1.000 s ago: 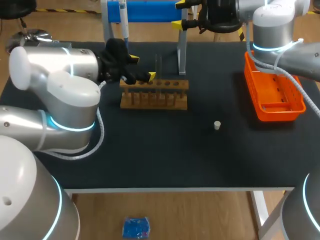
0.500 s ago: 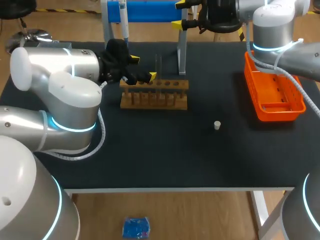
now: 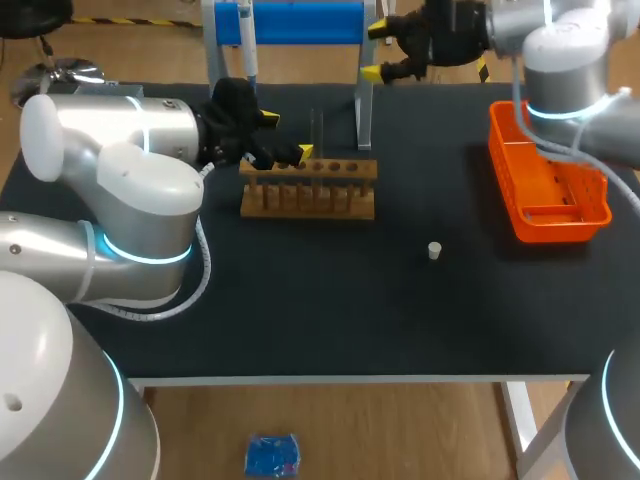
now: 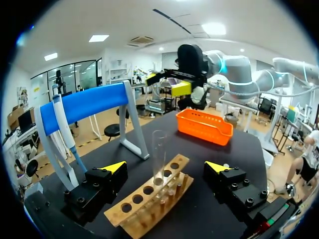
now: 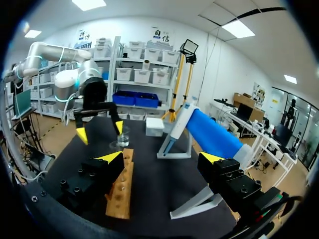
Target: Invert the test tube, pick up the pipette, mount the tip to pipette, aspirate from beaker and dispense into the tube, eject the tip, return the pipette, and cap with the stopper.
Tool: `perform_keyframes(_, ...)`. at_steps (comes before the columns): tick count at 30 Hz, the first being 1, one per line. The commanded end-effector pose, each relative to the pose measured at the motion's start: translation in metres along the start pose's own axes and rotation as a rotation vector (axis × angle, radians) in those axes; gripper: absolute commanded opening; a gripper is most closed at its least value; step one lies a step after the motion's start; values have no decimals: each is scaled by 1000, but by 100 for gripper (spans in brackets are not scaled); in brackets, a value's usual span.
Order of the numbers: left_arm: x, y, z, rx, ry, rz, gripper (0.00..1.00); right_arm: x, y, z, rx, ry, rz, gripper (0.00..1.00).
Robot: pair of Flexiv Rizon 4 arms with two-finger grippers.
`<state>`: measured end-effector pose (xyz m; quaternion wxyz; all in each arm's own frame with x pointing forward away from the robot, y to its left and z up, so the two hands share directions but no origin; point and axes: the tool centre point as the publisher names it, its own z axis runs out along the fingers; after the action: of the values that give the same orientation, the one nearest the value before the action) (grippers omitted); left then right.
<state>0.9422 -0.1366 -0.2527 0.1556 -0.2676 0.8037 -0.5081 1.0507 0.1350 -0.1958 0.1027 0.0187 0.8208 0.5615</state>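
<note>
Standing upright in the wooden rack (image 3: 309,190) left of centre, the test tube (image 4: 159,152) looks light, slick, breakable: pinch gently at mid-height. Left gripper (image 4: 165,167) gapes beside it, untouching; right gripper (image 3: 376,51), farther back, gapes too.

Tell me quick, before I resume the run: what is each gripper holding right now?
Left gripper: open, its fingers either side of the test tube, not touching it.
Right gripper: open, holding nothing.

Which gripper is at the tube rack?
The left gripper, fingers open, test tube just ahead; the right gripper is up by the blue stand.
</note>
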Motion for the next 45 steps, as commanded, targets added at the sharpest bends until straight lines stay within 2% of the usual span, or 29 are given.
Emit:
perform_keyframes(1, 0, 0, 1, 0, -2, 0, 100, 41, -12, -51, 1, -24, -5, 100)
perform_keyframes(4, 0, 0, 1, 0, -2, 0, 100, 54, -22, -71, 13, -22, -9, 100)
perform_keyframes(11, 0, 0, 1, 0, -2, 0, 100, 106, -46, -128, 48, -35, 9, 100)
perform_keyframes(21, 0, 0, 1, 0, -2, 0, 100, 166, -77, -163, 94, -19, 30, 100)
perform_keyframes(28, 0, 0, 1, 0, -2, 0, 100, 198, -105, -167, 113, -9, 69, 100)
perform_keyframes(34, 0, 0, 1, 0, -2, 0, 100, 218, -133, -164, 132, -14, 95, 100)
perform_keyframes(39, 0, 0, 1, 0, -2, 0, 100, 225, -157, -153, 170, -45, 93, 100)
perform_keyframes(45, 0, 0, 1, 0, -2, 0, 100, 232, -182, -135, 194, -39, 115, 100)
